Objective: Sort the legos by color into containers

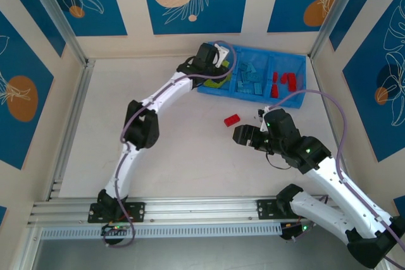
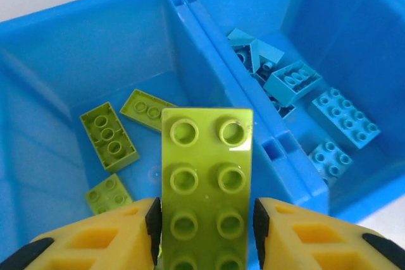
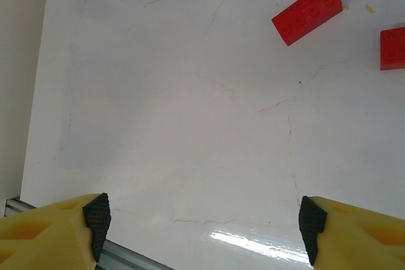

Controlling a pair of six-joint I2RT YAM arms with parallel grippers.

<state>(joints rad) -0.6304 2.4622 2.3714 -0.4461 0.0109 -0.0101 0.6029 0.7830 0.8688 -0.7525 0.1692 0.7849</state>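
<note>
The green brick (image 2: 207, 181) hangs over the left compartment (image 2: 63, 74) of the tray (image 2: 76, 30), clamped by its long sides between the pads of the left hand (image 2: 205, 232). The tray sits near the far edge of the tabletop (image 1: 177, 137), toward the right corner. Several other green bricks (image 2: 109, 136) lie on the floor below. The brick's far end reaches toward the divider (image 2: 215, 86), and beyond that lie the blue bricks (image 2: 345, 118).

The main risk is probably there. If the brick is let go from this height, it could land on a brick beneath, bounce or tip against the divider, and end up among the blue ones. It could also cling to one pad and swing sideways.

The right hand (image 3: 202, 219) hovers with its jaws wide apart and empty over bare tabletop. A red brick (image 3: 308, 12) lies ahead at an angle, with another (image 3: 392, 49) beside it. A careless approach could push either one away instead of straddling it.
</note>
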